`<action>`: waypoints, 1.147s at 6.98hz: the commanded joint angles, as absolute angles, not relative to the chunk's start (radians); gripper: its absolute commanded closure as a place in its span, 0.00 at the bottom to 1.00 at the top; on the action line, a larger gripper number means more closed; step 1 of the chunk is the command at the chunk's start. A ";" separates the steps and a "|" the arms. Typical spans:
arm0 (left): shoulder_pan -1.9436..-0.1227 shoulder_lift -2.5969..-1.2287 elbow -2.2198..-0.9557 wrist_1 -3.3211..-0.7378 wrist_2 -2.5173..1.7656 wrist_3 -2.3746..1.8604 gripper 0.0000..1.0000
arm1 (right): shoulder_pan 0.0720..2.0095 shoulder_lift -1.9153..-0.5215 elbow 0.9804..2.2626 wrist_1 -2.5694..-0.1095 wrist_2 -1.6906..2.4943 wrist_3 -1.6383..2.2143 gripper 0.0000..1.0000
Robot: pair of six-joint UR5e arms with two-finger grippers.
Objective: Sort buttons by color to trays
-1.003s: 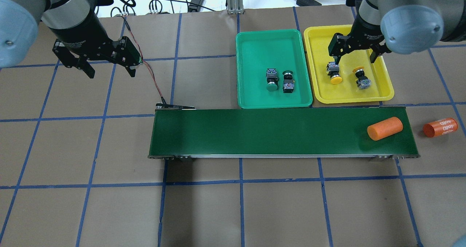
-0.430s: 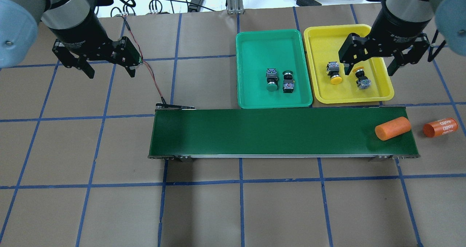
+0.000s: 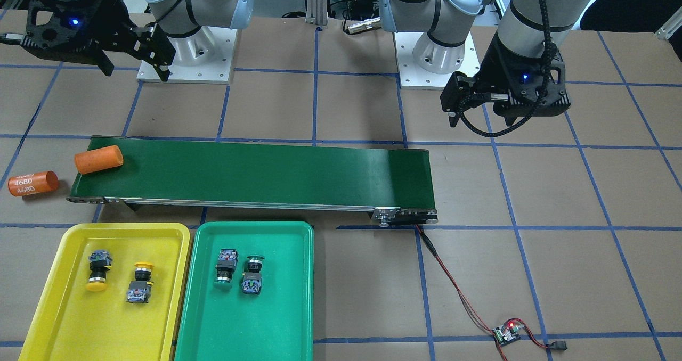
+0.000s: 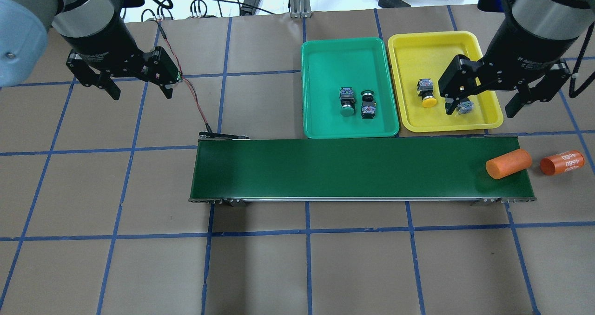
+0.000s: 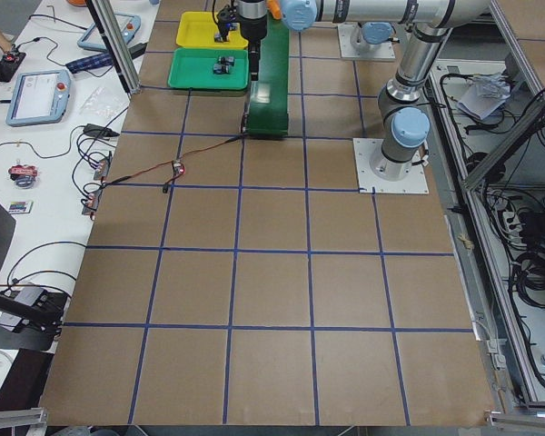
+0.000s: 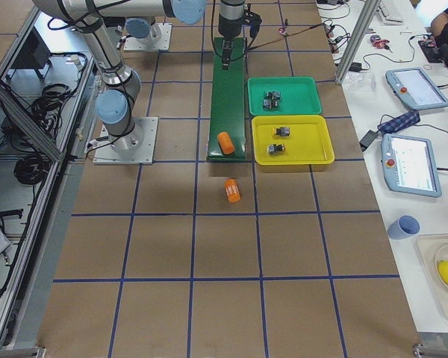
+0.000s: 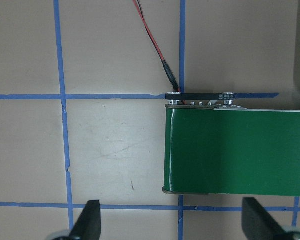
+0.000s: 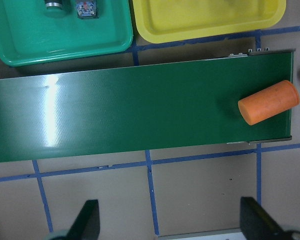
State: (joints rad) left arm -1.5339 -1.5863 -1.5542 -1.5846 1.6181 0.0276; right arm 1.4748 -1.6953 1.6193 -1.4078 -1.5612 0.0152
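Sorting looks done, nothing left to pick.
2 yellow buttons (image 3: 97,270) (image 3: 140,285) lie in the yellow tray (image 4: 409,50), 2 green buttons (image 4: 347,102) (image 4: 368,105) in the green tray (image 4: 344,59). Right gripper (image 4: 481,109) hangs wide, empty, high over the belt; left gripper (image 4: 142,93), wide and empty, is well apart. Next is likely just parking the arms.

**Two trays past the belt, a pair of buttons in each**

A belt (image 4: 353,168) runs left to right across the middle of the surface (image 4: 260,268). Just beyond its far edge, toward the right, the left tray (image 4: 325,55) and the right tray (image 4: 413,50) sit side by side. Two buttons (image 4: 347,102) lie close together in the left tray. Two more buttons (image 4: 426,92) lie in the right tray, the right-hand one partly hidden in the top view by the right arm's jaws. One cylinder (image 4: 508,163) lies on the belt's right end. A second cylinder (image 4: 561,162) lies on the surface just right of it. The left arm's jaws hang well left of the trays.
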 commanded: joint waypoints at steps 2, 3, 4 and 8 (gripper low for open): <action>-1.534 -1.586 -1.554 -1.585 1.617 0.028 0.00 | 1.473 -1.698 1.627 -1.414 -1.562 0.012 0.00; -1.534 -1.586 -1.554 -1.583 1.617 0.028 0.00 | 1.477 -1.700 1.646 -1.414 -1.557 0.024 0.00; -1.534 -1.586 -1.554 -1.583 1.617 0.028 0.00 | 1.482 -1.700 1.649 -1.413 -1.555 0.029 0.00; -1.536 -1.589 -1.554 -1.583 1.618 0.028 0.00 | 1.526 -1.687 1.649 -1.419 -1.563 0.015 0.00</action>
State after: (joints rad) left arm -1.5349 -1.5862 -1.5563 -1.5831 1.6175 0.0276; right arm 1.5225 -1.6930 1.6499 -1.4160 -1.5595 0.0239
